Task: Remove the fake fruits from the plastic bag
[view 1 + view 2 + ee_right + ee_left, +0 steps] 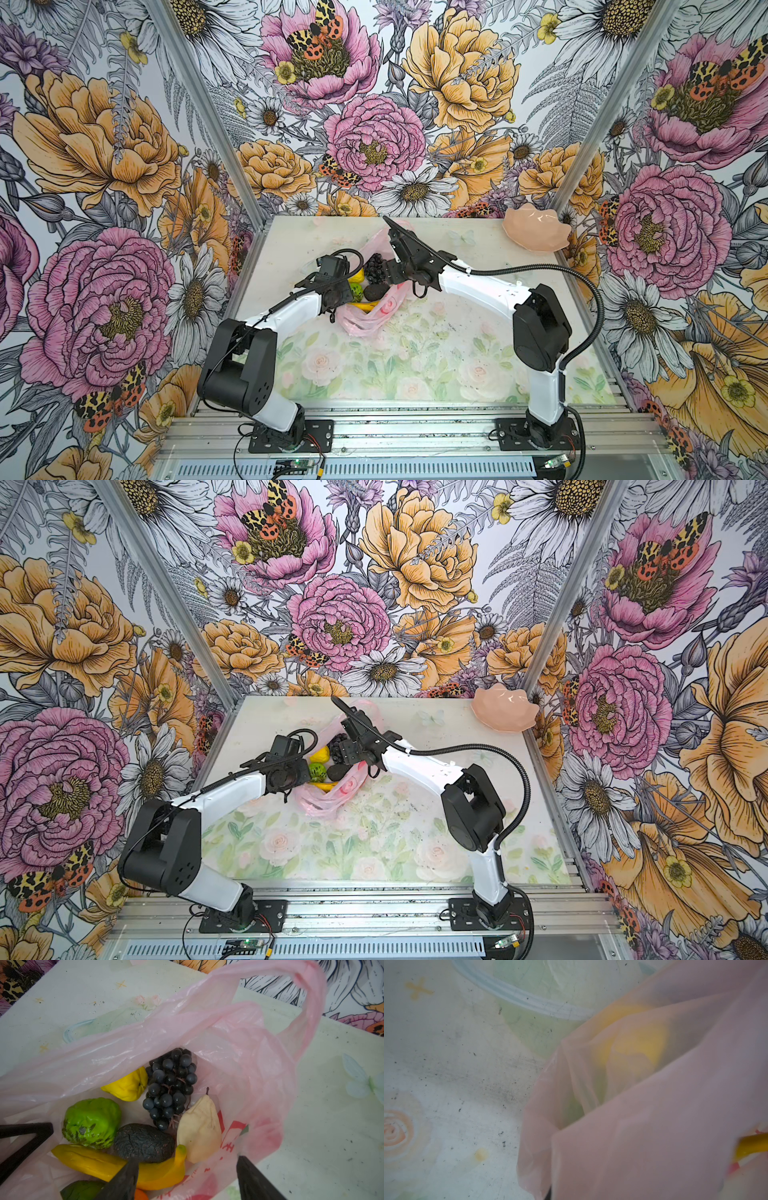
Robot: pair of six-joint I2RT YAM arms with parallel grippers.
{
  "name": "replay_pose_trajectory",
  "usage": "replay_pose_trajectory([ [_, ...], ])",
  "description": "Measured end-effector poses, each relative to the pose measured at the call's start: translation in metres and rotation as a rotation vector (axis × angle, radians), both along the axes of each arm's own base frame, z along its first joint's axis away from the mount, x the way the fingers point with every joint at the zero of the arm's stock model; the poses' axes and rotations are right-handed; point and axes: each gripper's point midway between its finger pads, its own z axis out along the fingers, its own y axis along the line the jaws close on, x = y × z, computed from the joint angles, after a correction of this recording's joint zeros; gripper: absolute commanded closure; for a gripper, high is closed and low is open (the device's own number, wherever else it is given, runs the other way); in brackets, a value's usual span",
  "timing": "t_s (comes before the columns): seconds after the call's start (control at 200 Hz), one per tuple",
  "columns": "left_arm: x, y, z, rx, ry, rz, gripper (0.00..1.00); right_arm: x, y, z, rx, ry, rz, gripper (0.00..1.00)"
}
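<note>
The pink plastic bag (228, 1047) lies near the table's middle in both top views, with its mouth held apart. Inside it lie a dark grape bunch (170, 1084), a yellow lemon (126, 1086), a bumpy lime-green ball (91, 1122), a dark avocado (143, 1142), a banana (99, 1163) and a cream-white lump (199, 1132). A small orange (141, 1194) peeks out under the banana. My right gripper (187, 1160) hangs open over the bag's mouth, empty, one finger above the banana and one outside the bag's wall. My left gripper (334, 309) is shut on the bag's left edge (654, 1126), its jaws hidden by film.
A peach scalloped bowl (536, 232) stands at the table's back right corner. The flower-printed table (415, 374) is closed in by floral walls on three sides. Both arms lean in over the bag from the front rail.
</note>
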Motion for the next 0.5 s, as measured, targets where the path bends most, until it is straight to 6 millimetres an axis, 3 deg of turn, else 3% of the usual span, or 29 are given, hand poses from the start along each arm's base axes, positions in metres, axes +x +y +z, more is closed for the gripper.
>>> replay_pose_trajectory([
  [0.16,-0.002,-0.011,0.001,-0.009,-0.005,-0.019,1.0,-0.02,0.008,-0.023,-0.012,0.058,-0.036,0.21],
  [0.325,-0.001,-0.016,0.002,-0.024,-0.017,-0.016,1.0,-0.034,0.015,-0.046,-0.036,0.107,-0.063,0.27],
  [0.5,-0.003,-0.015,-0.002,-0.029,-0.013,-0.005,1.0,-0.051,0.003,-0.064,-0.077,0.135,-0.079,0.33],
])
